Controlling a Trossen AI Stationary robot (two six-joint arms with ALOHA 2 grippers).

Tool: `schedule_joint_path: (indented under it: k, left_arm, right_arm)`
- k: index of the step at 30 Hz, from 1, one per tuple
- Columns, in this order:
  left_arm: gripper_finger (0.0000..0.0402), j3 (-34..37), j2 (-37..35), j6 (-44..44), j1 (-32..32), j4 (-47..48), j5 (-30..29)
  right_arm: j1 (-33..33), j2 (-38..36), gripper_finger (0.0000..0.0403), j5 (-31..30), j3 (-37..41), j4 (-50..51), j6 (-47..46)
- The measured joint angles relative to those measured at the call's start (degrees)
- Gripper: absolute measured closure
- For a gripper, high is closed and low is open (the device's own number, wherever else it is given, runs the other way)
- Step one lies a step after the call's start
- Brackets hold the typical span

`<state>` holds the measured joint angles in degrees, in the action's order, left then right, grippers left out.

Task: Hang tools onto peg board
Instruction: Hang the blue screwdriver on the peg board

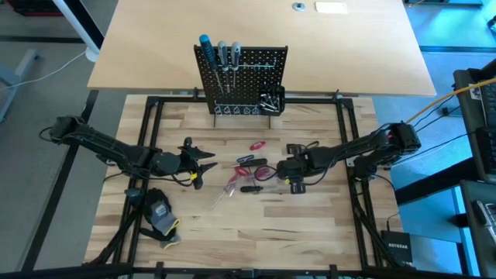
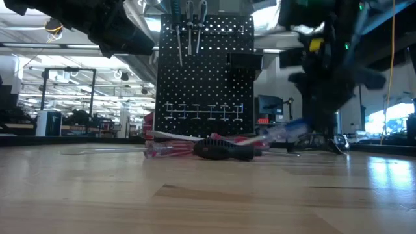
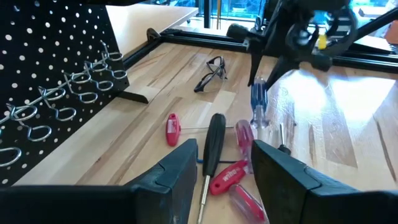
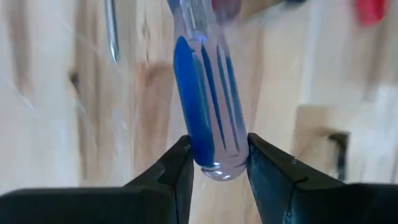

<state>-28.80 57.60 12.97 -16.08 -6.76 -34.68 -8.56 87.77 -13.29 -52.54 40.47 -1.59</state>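
Right gripper [image 4: 217, 171] has its fingers clamped on the butt of a clear-blue screwdriver [image 4: 208, 106] among the loose tools, seemingly to carry it to the peg board [image 1: 242, 77].

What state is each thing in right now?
Right claw: shut on blue screwdriver.
Left claw: open, empty.
Peg board: upright, three tools hung.
Black screwdriver: lying on table.
Glasses: lying on table.
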Motion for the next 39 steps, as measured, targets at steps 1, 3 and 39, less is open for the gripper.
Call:
schedule_joint_path:
  k: [1,3,39]
  left_arm:
    - [0.0259,0.0,0.0,0.0,0.0,0.0,0.0]
    - [0.0259,0.0,-0.01,0.04,0.0,-0.05,0.01]
    - [0.0213,-19.35,22.4,-6.19,7.98,-2.74,13.74]
  right_arm:
    - [0.0,-0.5,0.0274,0.01,-0.57,-0.15,0.03]
    - [0.0,-1.31,0.0274,0.01,-1.5,-0.55,0.14]
    - [-0.04,-1.93,0.0272,-0.73,-16.21,2.67,2.48]
